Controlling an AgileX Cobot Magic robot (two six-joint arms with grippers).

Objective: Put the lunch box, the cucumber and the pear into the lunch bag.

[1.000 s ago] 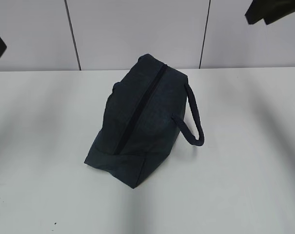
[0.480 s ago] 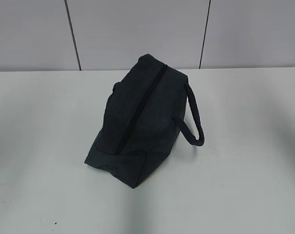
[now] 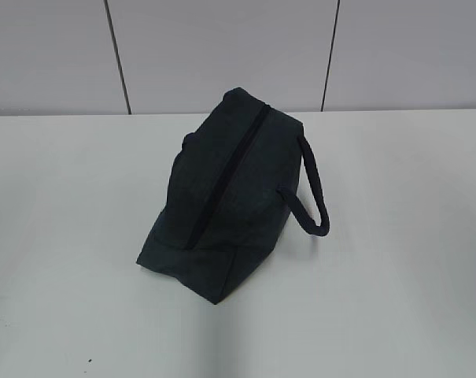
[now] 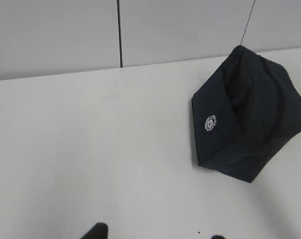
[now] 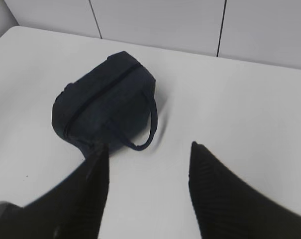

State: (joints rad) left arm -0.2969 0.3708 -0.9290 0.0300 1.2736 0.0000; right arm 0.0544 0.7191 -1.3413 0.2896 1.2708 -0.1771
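Note:
The dark navy lunch bag (image 3: 230, 197) stands alone in the middle of the white table, its black zipper (image 3: 226, 173) shut along the top and its looped strap handle (image 3: 312, 193) hanging to the right. The bag also shows in the left wrist view (image 4: 247, 117) and in the right wrist view (image 5: 103, 99). My left gripper (image 4: 155, 236) is open and empty, with only its fingertips showing at the frame's bottom. My right gripper (image 5: 148, 154) is open and empty, held high above the table, nearer than the bag. The lunch box, the cucumber and the pear are out of view.
The white table (image 3: 395, 283) runs back to a grey panelled wall (image 3: 222, 47). A small dark speck (image 3: 89, 361) lies on the table near the front left.
One second ago, dark parts of both arms showed at the top corners of the exterior view. They have left that view. The bag has not moved.

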